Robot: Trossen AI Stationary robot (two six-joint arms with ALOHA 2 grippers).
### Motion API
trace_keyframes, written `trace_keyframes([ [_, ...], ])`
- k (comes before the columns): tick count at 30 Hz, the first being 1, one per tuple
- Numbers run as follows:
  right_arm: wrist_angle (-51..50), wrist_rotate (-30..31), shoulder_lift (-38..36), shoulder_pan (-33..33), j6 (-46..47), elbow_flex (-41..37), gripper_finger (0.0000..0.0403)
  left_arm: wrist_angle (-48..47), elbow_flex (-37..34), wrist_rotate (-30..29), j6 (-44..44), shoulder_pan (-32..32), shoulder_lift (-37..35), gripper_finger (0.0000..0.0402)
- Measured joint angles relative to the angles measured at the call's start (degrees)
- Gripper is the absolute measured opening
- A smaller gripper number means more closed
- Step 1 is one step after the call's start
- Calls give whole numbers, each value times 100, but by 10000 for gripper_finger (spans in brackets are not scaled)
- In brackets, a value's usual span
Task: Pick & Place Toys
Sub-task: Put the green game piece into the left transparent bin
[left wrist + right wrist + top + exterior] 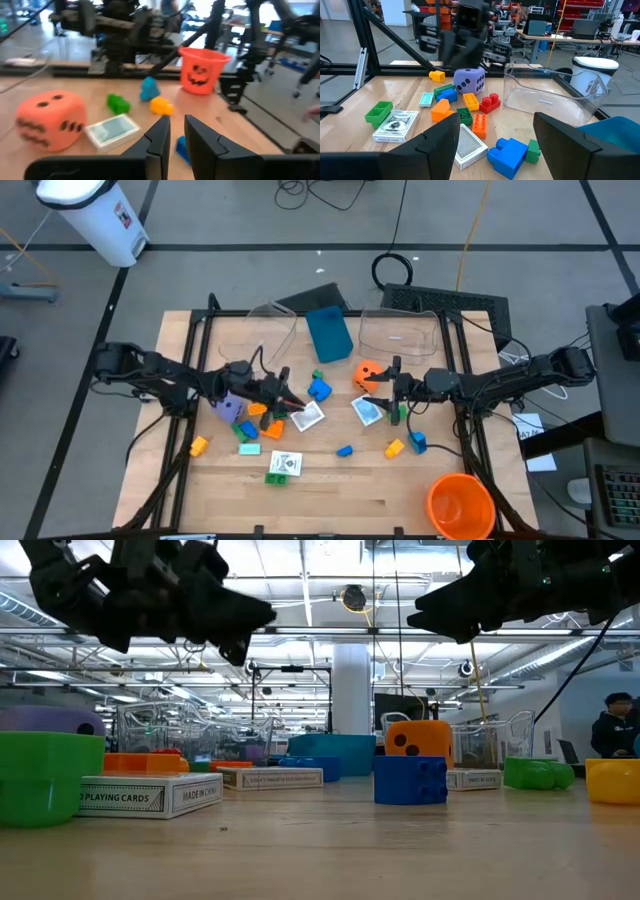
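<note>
Near our lens sits a green brick [40, 775] on the counter [400, 490]; toys lie scattered mid-counter, our left hand [290, 398] pinched narrow and empty, right hand [378, 392] wide above cards [367, 411]

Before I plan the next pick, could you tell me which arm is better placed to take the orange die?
Probably the right: its pincer stands open right beside the orange die, while the left pincer is shut and farther away.
</note>
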Motion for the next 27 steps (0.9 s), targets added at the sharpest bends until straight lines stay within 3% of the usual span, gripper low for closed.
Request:
trace_keyframes([
  [7,-1,0,0,0,1,0,248,699,25,-867,431,-765,0,61],
  [14,-2,0,0,0,0,0,249,892,149,-867,369,-1276,-2,61],
  [19,173,0,1,0,110,0,247,854,149,-1011,671,-1277,-2,61],
  [27,609,0,2,2,777,0,248,-715,189,-1824,1346,-868,-1005,61],
])
